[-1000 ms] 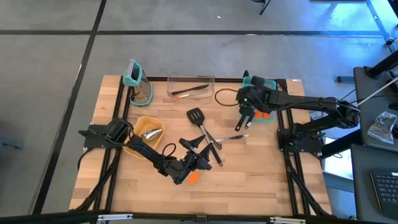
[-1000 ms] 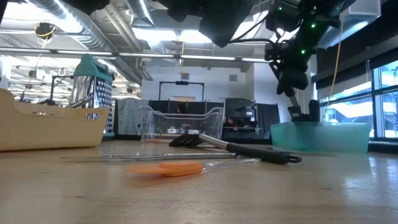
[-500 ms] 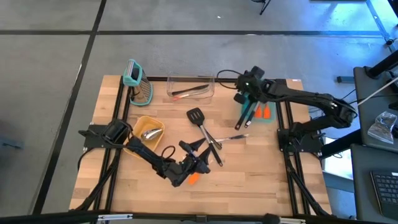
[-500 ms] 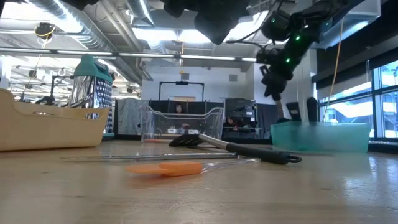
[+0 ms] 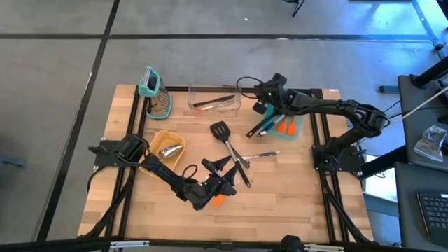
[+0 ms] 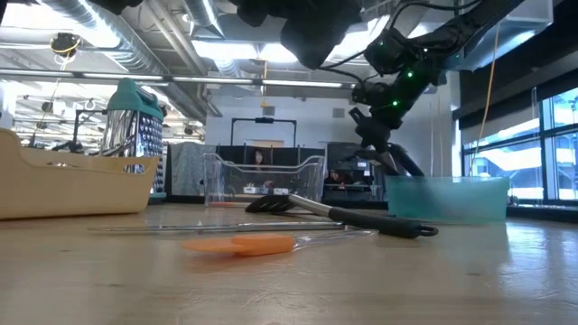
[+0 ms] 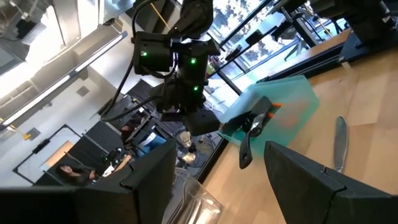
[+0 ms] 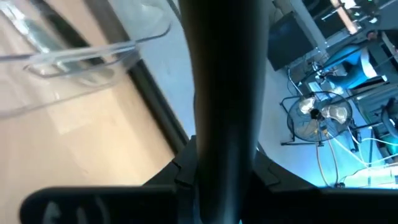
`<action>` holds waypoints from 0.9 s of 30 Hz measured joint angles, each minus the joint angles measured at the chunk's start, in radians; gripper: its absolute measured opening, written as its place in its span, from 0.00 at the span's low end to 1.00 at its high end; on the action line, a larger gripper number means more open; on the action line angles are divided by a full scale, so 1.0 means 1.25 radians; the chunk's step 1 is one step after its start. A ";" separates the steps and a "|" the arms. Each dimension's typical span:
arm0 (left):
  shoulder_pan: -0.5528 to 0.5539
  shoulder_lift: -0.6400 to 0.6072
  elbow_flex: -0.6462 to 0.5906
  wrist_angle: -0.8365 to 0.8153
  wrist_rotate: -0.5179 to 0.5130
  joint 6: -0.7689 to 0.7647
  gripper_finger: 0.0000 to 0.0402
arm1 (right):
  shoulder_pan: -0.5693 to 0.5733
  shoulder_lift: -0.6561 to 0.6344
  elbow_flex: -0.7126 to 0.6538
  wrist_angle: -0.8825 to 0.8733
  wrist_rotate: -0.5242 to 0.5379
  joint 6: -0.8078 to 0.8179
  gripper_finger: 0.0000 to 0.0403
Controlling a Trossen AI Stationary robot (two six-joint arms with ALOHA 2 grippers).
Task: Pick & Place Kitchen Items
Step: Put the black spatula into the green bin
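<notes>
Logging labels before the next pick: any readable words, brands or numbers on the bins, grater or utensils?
None can be read in any view.
Clear bin: no visible print.
Teal bin: no visible print.
Grater: no legible marking.
Yellow bin: plain.

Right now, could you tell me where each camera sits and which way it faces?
High: overhead, straight down on the table and both arms.
Low: table height, looking level past the orange spatula; arms enter from above.
Left wrist: past its own fingers toward the right gripper.
Right wrist: along the black utensil it holds.
Shared: the teal bin in high, low and left wrist.
</notes>
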 joint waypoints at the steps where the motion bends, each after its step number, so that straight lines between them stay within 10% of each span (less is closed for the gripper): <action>1: 0.000 0.000 0.000 -0.008 0.000 -0.002 0.60 | 0.003 -0.004 0.000 -0.012 -0.002 -0.002 0.15; 27: -0.007 0.000 0.000 -0.051 -0.019 -0.042 0.60 | 0.201 -0.154 -0.032 -0.311 0.158 0.087 0.15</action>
